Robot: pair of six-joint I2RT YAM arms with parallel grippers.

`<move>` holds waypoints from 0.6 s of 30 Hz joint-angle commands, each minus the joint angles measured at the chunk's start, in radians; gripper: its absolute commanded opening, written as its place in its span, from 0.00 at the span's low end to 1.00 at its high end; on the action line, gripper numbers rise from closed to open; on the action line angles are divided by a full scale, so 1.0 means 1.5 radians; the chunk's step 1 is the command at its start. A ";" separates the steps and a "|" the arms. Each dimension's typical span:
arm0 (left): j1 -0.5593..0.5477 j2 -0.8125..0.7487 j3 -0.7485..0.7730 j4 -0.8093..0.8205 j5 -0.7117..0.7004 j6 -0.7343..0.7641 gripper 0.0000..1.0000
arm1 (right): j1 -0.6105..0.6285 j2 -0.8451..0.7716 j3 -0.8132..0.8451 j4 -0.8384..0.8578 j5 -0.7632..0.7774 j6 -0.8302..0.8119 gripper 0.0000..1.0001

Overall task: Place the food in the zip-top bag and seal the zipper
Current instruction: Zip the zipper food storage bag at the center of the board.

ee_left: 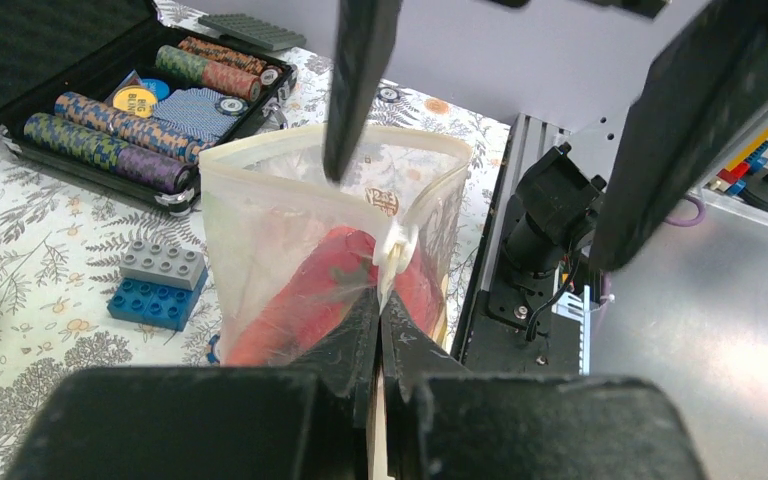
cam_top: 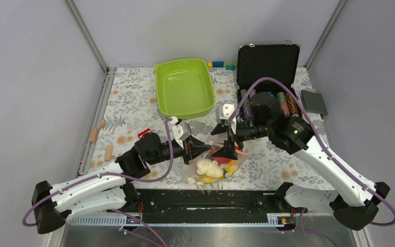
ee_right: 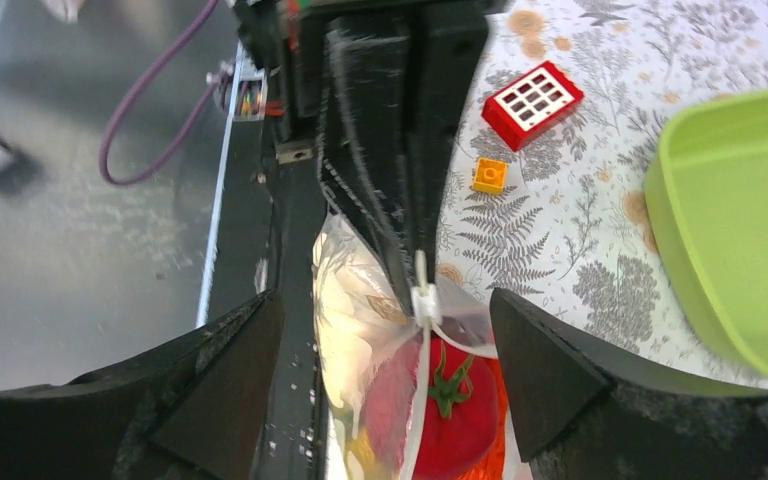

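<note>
**1. Near edge.** Small white piece (cam_top: 191, 180) lies within bag's outline, at its near left corner. Inside or outside the film: cannot tell.

**2. Bag** (ee_left: 260, 230). Pos.: centre of surface, near side, between both arms. Loaded bottom points to near edge, and the mouth end is raised toward the end effectors. Food inside incl. white piece (cam_top: 208, 167), yellow piece (cam_top: 231, 167) and tomato (ee_right: 440, 410) w/ green stem.

**3. L end effector** (ee_left: 380, 305). Fully closed, pinching bag at one end of zipper (ee_left: 250, 145), at white tab (ee_left: 397, 250). Judged purpose: anchor that end so the mouth stands up and the film cannot slide.

**4. R end effector** (ee_right: 385, 300). Jaws wide, nothing held. It straddles the mouth, w/ one finger (ee_left: 360, 80) tip at the far rim. Judged purpose: take the strip opposite the anchor, then press along it. Zipper not sealed; the rim forms an open loop.

**5. Farther.** Grey/blue blocks (ee_left: 158, 285) and red block (ee_right: 533, 100) lie near bag; neither is a task item. Tray (cam_top: 182, 63) and case (cam_top: 267, 64) w/ chips (ee_left: 110, 150) sit at rear. Two peach items (cam_top: 93, 135) lie by the left rail. They may be unbagged food but are too small to tell.
</note>
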 commanded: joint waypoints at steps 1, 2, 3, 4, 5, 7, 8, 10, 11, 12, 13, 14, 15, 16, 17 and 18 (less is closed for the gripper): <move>-0.002 0.001 0.037 0.006 -0.013 -0.029 0.00 | 0.035 0.024 0.035 -0.046 -0.030 -0.168 0.81; -0.003 0.001 0.038 0.004 -0.005 -0.028 0.00 | 0.035 0.028 0.037 -0.051 -0.029 -0.175 0.80; -0.003 0.003 0.040 -0.001 0.000 -0.027 0.00 | 0.036 0.030 0.039 -0.053 -0.024 -0.177 0.79; -0.002 0.004 0.042 -0.006 0.003 -0.026 0.00 | 0.036 0.034 0.040 -0.054 -0.018 -0.175 0.78; -0.002 0.005 0.042 -0.009 0.006 -0.027 0.00 | 0.036 0.039 0.042 -0.053 -0.013 -0.171 0.77; -0.002 0.007 0.041 -0.008 0.021 -0.026 0.00 | 0.036 0.048 0.046 -0.053 0.006 -0.159 0.75; -0.002 0.007 0.041 -0.007 0.032 -0.023 0.00 | 0.037 0.052 0.048 -0.051 0.012 -0.153 0.73; -0.003 0.012 0.039 0.001 0.043 -0.021 0.00 | 0.038 0.059 0.049 -0.045 0.023 -0.141 0.69; -0.002 0.015 0.040 0.002 0.041 -0.021 0.00 | 0.039 0.062 0.050 -0.044 0.026 -0.137 0.66; -0.002 0.017 0.042 0.001 0.040 -0.021 0.00 | 0.040 0.064 0.051 -0.047 0.029 -0.136 0.64; -0.002 0.019 0.043 0.002 0.040 -0.021 0.00 | 0.041 0.067 0.051 -0.051 0.030 -0.137 0.63; -0.002 0.020 0.043 0.003 0.043 -0.021 0.00 | 0.042 0.068 0.050 -0.054 0.035 -0.137 0.63; -0.002 0.020 0.042 0.006 0.048 -0.021 0.00 | 0.043 0.068 0.048 -0.056 0.042 -0.137 0.60; -0.002 0.020 0.040 0.011 0.051 -0.021 0.00 | 0.044 0.068 0.045 -0.056 0.048 -0.135 0.58; -0.002 0.019 0.039 0.014 0.052 -0.021 0.00 | 0.045 0.069 0.041 -0.059 0.051 -0.135 0.56; -0.002 0.019 0.039 0.015 0.051 -0.021 0.00 | 0.045 0.068 0.038 -0.062 0.051 -0.138 0.54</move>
